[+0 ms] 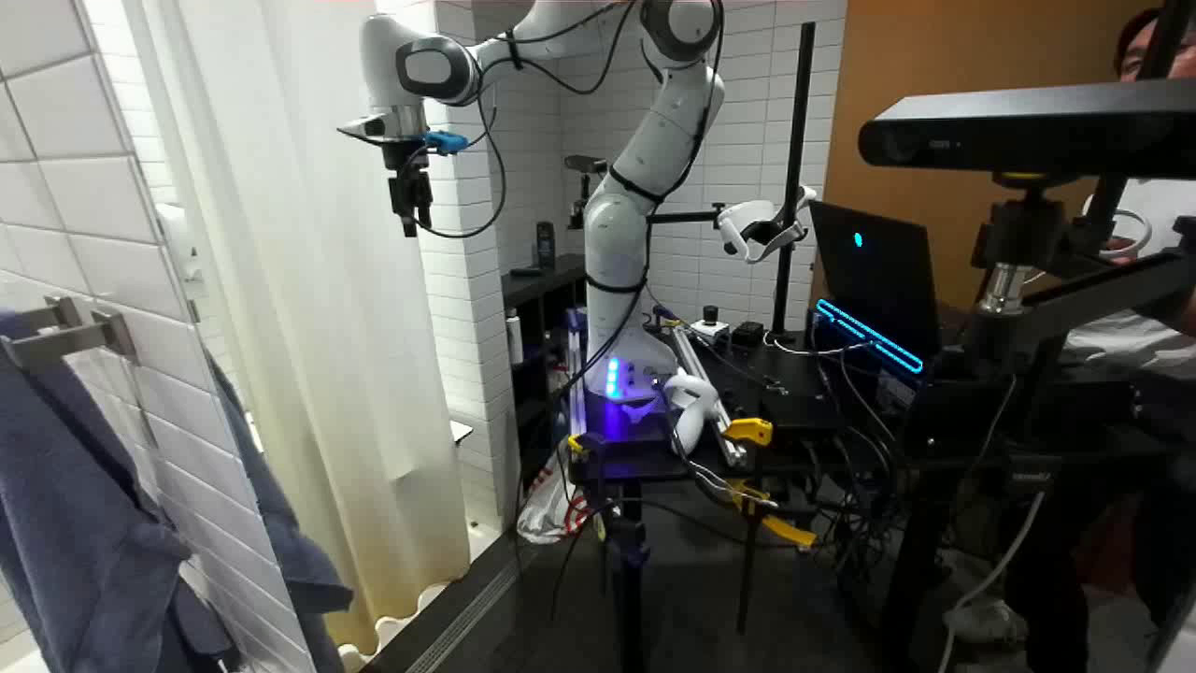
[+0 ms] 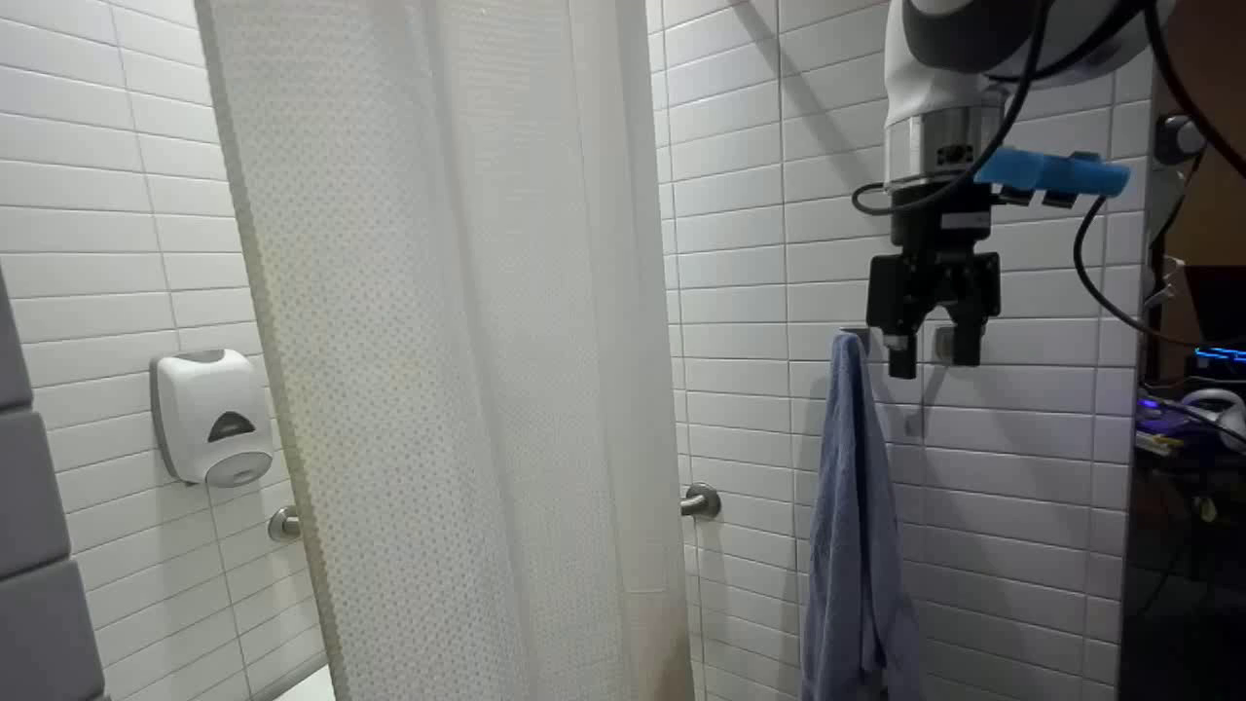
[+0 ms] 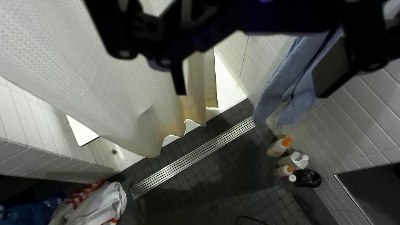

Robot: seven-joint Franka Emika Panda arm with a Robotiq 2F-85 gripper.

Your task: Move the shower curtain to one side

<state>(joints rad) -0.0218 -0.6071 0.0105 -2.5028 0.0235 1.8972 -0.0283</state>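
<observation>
Shower curtain (image 2: 467, 370): hanging in folds (yellowish low down), apart from me.
My gripper (image 2: 934, 358): pointing down, jaws wide.
Towel (image 2: 852, 516): blue, hanging.

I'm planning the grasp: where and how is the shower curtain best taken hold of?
Probably pinch the shower curtain by its thin hanging edge nearest the blue towel, coming from that side. A gap from the tiled wall should allow straddling it; the open gripper points down, so likely tilt first.

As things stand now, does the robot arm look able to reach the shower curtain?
Probably yes: the fingers stand apart and empty, and nothing seems to block their way to the shower curtain; the blue towel hangs on the wall.
</observation>
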